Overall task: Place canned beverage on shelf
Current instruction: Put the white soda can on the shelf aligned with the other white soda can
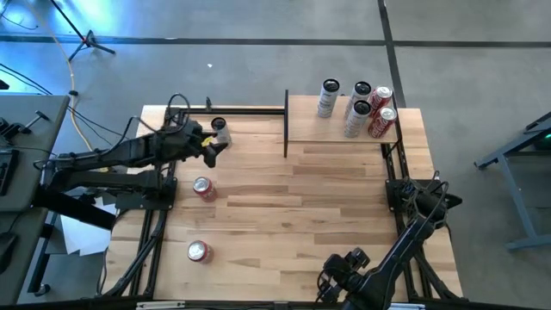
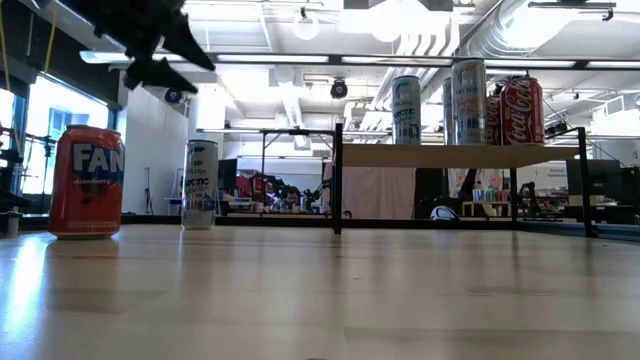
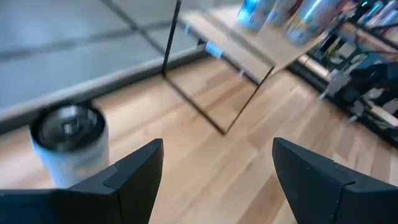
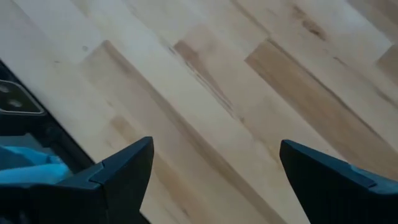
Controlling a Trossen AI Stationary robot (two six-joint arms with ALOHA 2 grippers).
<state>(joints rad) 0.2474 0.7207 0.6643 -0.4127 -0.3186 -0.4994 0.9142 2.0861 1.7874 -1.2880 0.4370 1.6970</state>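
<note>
Silver can: a slim silver-and-blue can (image 1: pixel 220 131) stands upright on the tabletop at the far left, just left of the shelf; in the low view it (image 2: pixel 200 185) rises beside the orange can; untouched, nothing clamped on it.
Left gripper: the left gripper (image 1: pixel 213 146) hangs just near-side of the silver can, raised above the table; the arm reaches in from the left edge, roughly level, wrist turned toward the shelf; in the left wrist view its dark fingers (image 3: pixel 134 171) stand apart with bare wood between them, the silver can (image 3: pixel 69 144) off to one side, outside the gap; it holds nothing.
Shelf: the shelf (image 1: pixel 340 133) sits at the far right of the table, a light board on thin black posts (image 2: pixel 338 175); five cans stand on it, three silver (image 1: pixel 327 98) and two red (image 1: pixel 383 122), clustered toward its right end.
Other cans: an orange can (image 1: pixel 204 188) stands left of centre; a silver-topped red can (image 1: pixel 199 251) stands near the front left.
Right gripper: the right gripper (image 1: pixel 337 277) waits at the near right edge, arm folded back; its fingers (image 4: pixel 121 171) are spread wide over bare wood, empty.
Tabletop: striped wood (image 1: pixel 301 215).
</note>
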